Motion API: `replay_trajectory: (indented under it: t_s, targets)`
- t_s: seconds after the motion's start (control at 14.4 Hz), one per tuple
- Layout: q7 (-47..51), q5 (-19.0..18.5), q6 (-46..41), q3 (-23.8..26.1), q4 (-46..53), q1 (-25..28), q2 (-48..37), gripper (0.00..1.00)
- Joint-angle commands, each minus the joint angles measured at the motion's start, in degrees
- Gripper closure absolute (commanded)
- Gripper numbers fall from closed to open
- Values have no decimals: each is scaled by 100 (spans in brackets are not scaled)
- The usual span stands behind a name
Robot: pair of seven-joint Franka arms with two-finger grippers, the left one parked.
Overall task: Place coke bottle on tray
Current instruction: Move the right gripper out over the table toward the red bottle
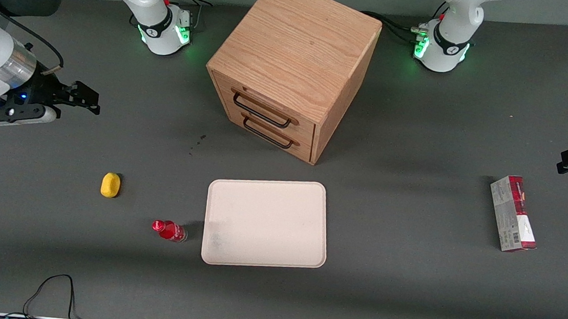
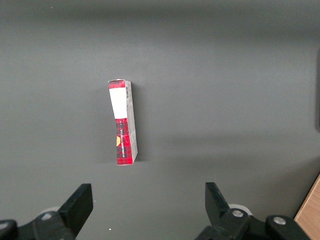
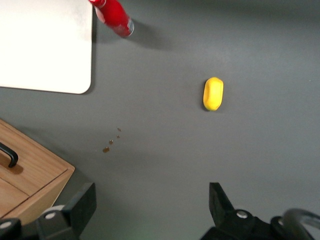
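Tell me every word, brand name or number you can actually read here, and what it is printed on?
None can be read.
Carton: print and a barcode, too small to read.
Coke bottle, lying on the table beside the tray: red label, lettering too small.
Yellow lump, drawer cabinet: no markings visible.
Tool, open, hanging above the table toward the working arm's end: no legible marking.

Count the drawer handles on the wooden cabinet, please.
2. One black handle is on the upper drawer of the cabinet, the other on the lower drawer. The open gripper hangs toward the working arm's end.
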Motion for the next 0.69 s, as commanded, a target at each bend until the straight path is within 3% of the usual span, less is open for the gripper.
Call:
replay_trajectory:
  t_s: [0.0, 0.62]
  targets:
    - [106, 135, -217, 661, 236, -724, 109, 0]
    - [98, 135, -720, 781, 597, -844, 206, 0]
